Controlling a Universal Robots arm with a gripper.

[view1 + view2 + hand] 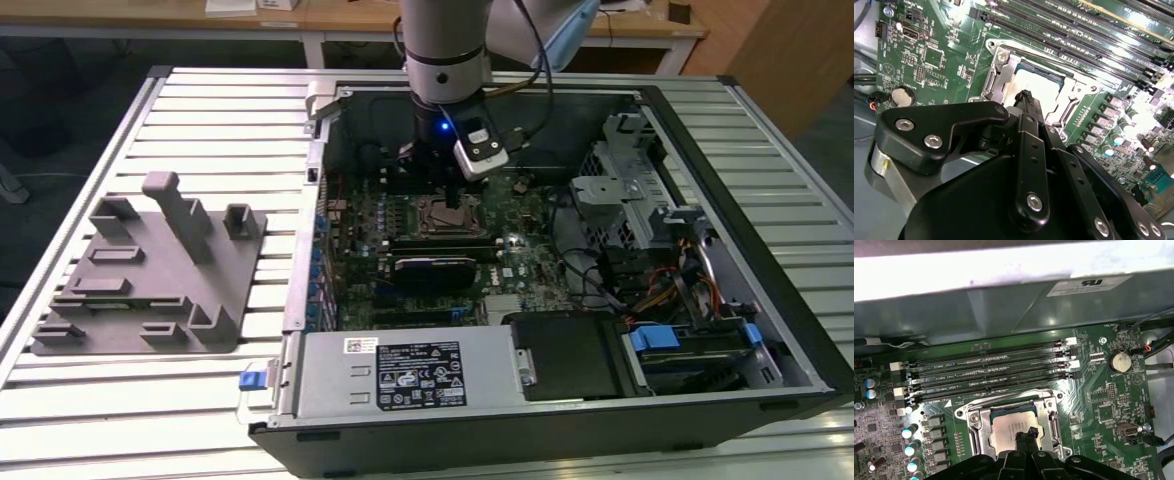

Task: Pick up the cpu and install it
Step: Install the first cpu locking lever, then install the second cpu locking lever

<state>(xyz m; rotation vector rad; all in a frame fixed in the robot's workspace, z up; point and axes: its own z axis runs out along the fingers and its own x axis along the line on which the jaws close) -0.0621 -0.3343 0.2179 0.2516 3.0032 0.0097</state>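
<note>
Slatted metal surface (200,100) carries the open computer case (747,250); green motherboard (1094,400) lies beneath the pincer (1029,435). Socket frame (979,422) directly under the tips holds the cpu (1009,425). Pincer fingers drawn together, touching the cpu's top.

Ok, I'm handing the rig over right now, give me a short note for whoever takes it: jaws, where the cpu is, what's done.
Gripper: directly over the motherboard socket inside the open computer case; jaws look closed together at the tip, which is on or just above the cpu.
Cpu: lying flat inside the socket frame, silver top up.
Done: cpu is off the grey fixture and in the socket.
Unclear: whether the jaws have let go; whether it is fully seated.
</note>
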